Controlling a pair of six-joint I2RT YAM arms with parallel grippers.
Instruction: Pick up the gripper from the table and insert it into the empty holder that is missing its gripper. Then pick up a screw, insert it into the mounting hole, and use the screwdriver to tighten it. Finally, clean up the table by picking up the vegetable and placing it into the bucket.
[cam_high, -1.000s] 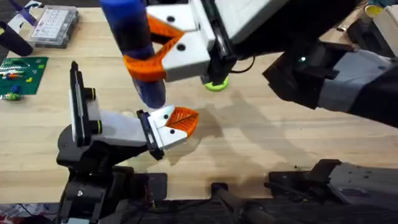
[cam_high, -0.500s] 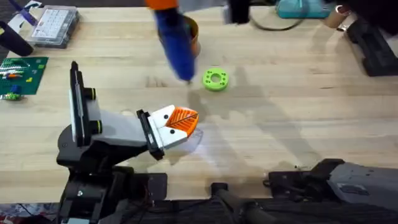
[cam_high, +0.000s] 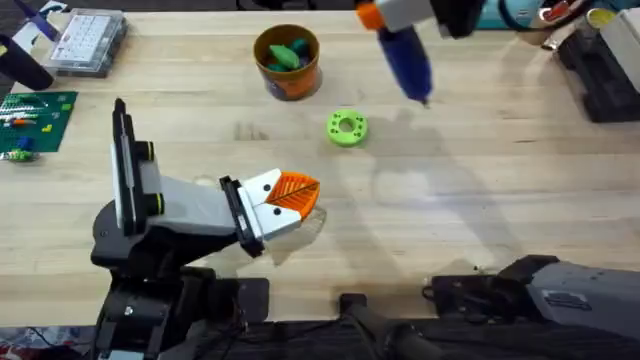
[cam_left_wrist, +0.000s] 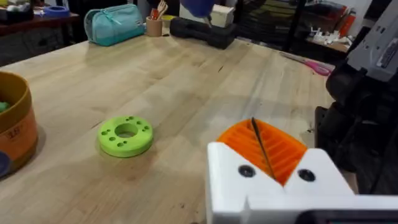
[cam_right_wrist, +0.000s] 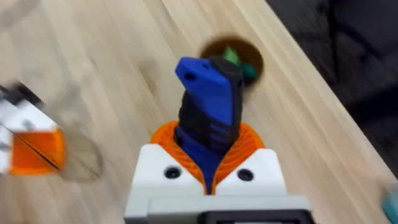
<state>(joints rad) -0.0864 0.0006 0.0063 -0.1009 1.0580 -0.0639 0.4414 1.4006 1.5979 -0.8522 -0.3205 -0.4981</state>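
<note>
Overhead, your bucket is sitting on the table up and left of the green ring, and it is holding the vegetable, green against the orange wall, with a darker teal piece beside it. A clear parts box is lying far left of the ring, near the table's corner. Your right gripper is hanging beyond and right of the ring, its orange pads clamped on the screwdriver, whose tip is pointing down toward the wood just right of the ring. The holder is resting left and nearer than the ring, with the gripper seated on its end plate.

Half a second ago the screwdriver was hanging over the bucket, left of the ring; now it is well to the ring's right, and the bucket is uncovered.

From your left wrist, the left gripper is sitting with its orange pads pressed together, only a thin dark seam between them, holding nothing. The ring is lying just ahead on the wood, and the bucket's wall is showing beside it at the frame's edge, a bit of green inside.

From your right wrist, the blue screwdriver is standing squeezed between the pads, and the bucket with the green piece is lying on the wood beyond it.
</note>
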